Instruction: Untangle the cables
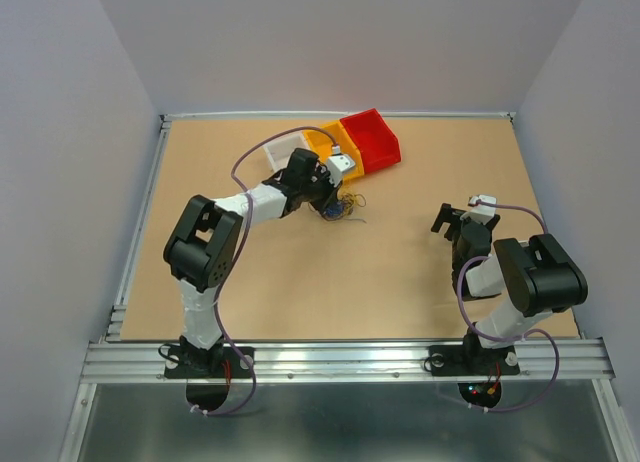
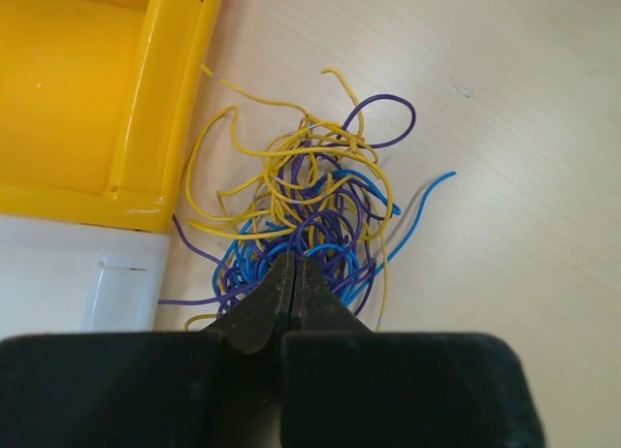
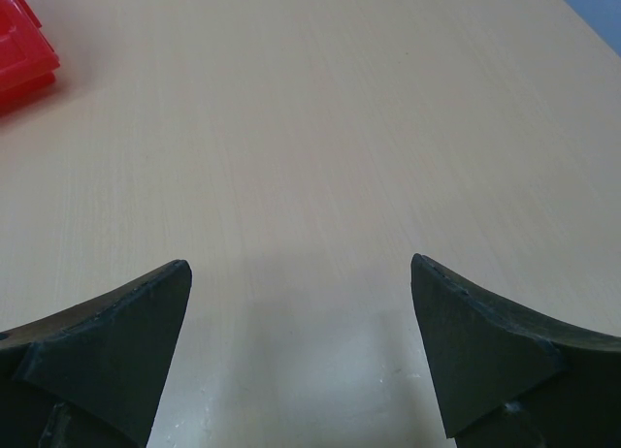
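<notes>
Item, cables (image 2: 309,191): one yellow-blue-purple knot on the surface, directly ahead of my left end effector (image 2: 293,273), which is clenched at its near edge, strand pinched or not I cannot tell; right end effector (image 3: 301,322) released, idle; nothing separated yet, all untangling left.

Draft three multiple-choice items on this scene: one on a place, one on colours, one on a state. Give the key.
1. Where does the cable tangle lie?
A. In a red bin
B. On the table beside the yellow bin
C. Under the right arm
2. Which colours are the cables?
A. Yellow, blue, purple
B. Red, green, white
C. All black
3. How does the right pincer stand?
A. Open over bare table
B. Shut on a cable
C. Shut on a bin
Key: 1B, the left wrist view shows it on the wood by the yellow wall; 2A, those three colours show; 3A, its jaws stand wide apart, nothing between.
</notes>
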Robot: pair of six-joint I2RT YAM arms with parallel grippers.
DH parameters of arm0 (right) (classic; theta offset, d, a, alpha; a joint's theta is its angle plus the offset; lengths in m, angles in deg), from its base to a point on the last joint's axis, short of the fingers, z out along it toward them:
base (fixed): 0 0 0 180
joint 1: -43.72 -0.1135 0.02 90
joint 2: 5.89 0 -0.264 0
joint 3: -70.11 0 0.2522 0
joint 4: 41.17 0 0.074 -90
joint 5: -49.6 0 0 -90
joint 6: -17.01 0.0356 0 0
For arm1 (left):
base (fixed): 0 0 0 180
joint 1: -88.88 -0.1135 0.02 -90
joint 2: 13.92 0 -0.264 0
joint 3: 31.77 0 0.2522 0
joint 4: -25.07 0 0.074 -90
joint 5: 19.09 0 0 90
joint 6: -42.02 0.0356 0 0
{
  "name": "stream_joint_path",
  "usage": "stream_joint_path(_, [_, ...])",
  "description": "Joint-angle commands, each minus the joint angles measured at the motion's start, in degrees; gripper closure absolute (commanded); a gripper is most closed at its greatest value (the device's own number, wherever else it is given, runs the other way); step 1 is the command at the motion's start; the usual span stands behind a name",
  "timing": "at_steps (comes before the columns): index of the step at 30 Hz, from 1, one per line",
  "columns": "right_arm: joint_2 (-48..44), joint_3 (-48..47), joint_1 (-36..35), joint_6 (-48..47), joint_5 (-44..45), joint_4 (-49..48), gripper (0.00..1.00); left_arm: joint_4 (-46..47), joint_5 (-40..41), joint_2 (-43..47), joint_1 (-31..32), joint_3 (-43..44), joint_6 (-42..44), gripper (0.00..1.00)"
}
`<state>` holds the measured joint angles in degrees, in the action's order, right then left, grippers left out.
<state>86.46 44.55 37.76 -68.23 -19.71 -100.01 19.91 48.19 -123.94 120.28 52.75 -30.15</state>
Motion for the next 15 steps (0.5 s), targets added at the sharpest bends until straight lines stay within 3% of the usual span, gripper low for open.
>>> stream_joint_path(1, [0.1,0.4,0.4,0.0,0.0,-7.5,0.0,-0.6,-6.6,6.6,0.0,-1.6,1.3,1.0])
stream_joint_path(11, [-1.0,0.3,0.3,-1.8,-2.5,-7.0,0.0,-0.8,-22.2,18.2,4.4,-10.0,10.7,1.0])
stream_joint_path(12, [-2.6,1.4,0.3,-3.3,-8.8,-6.9,0.0,-0.8,-23.0,19.3,5.0,-11.0,11.8,1.0])
stream_joint_path(14, [-13.8,-0.3,-6.1,-9.2,-5.4,4.6,0.0,-0.8,-24.9,22.0,6.5,-13.3,14.6,1.0])
stream_joint_path(15, [-18.8,-4.9,-9.1,-8.5,1.6,10.2,0.0,-0.8,-26.7,22.6,6.7,-14.2,15.3,1.0])
